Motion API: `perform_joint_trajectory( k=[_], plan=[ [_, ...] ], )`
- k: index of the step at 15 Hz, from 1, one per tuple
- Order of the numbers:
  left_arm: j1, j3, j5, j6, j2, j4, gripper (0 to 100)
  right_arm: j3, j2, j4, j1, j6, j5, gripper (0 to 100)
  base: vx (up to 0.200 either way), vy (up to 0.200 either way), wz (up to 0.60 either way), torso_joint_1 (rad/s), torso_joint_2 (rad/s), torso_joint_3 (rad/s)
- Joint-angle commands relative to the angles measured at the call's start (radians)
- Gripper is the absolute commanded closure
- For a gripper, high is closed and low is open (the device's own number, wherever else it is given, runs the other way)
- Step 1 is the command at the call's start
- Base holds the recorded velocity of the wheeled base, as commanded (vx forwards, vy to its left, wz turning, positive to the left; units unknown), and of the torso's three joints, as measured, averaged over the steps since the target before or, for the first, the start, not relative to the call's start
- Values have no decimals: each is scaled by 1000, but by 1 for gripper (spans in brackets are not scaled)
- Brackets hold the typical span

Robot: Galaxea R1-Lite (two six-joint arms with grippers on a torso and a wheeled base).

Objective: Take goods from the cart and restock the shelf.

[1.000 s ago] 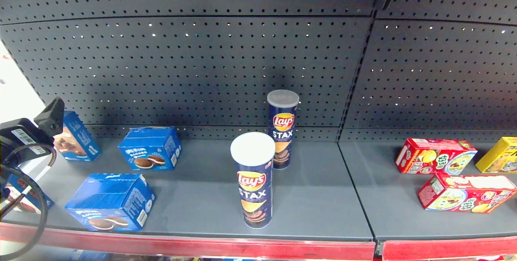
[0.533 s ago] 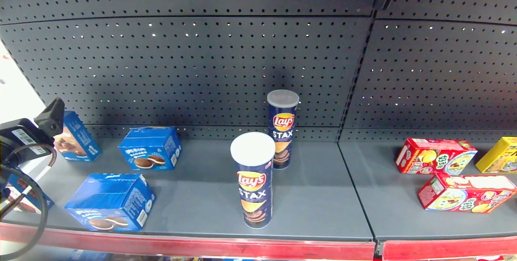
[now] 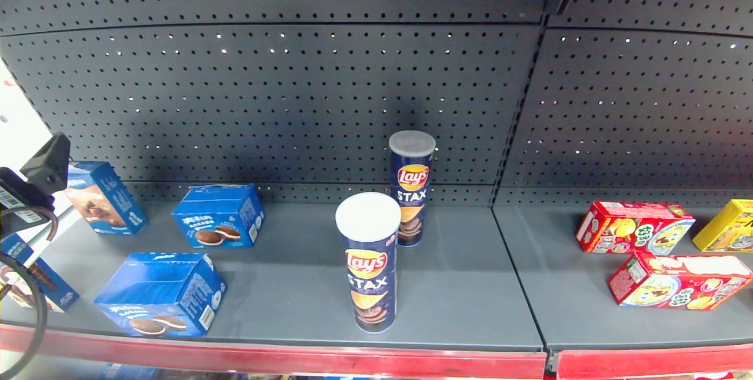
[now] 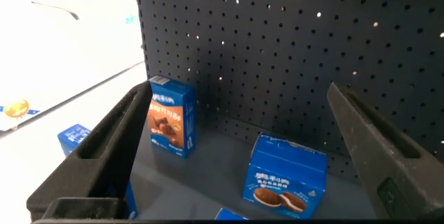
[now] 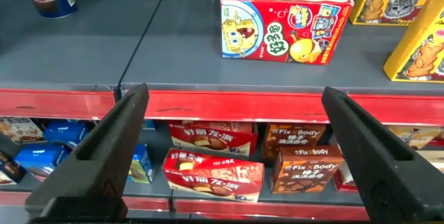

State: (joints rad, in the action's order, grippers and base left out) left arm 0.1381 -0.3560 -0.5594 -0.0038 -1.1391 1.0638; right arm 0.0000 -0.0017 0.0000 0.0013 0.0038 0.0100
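Left tool [image 4: 236,92] at shelf's [image 3: 282,300] left edge

Dark perforated back panel [image 3: 294,92], red edge strip [image 3: 282,359] along the front

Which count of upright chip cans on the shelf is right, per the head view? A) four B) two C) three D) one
B: two stand upright, the front can near the shelf edge and the rear can just behind it, close to the pegboard.
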Motion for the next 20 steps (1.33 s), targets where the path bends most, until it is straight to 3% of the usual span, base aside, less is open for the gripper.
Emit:
perform_joint_trajectory(
  k=[1,2,5,7,9,15,20],
  plan=[
    [5,17,3,-2,71,-4,0,0,2,0,0,1,1,0,0,0,0,0,0,0],
    [11,41,19,-2,91,-5,0,0,2,0,0,1,1,0,0,0,0,0,0,0],
    [100,187,203,16,150,-22,0,0,2,0,0,-1,1,0,0,0,0,0,0,0],
    [138,233,308,88,157,-93,0,0,2,0,0,-1,1,0,0,0,0,0,0,0],
    [178,233,355,120,154,-171,0,0,2,0,0,1,1,0,0,0,0,0,0,0],
    [307,178,352,123,-103,-191,0,0,2,0,0,1,1,0,0,0,0,0,0,0],
    [339,74,352,123,-326,-186,0,0,2,0,0,1,1,0,0,0,0,0,0,0]
  ],
)
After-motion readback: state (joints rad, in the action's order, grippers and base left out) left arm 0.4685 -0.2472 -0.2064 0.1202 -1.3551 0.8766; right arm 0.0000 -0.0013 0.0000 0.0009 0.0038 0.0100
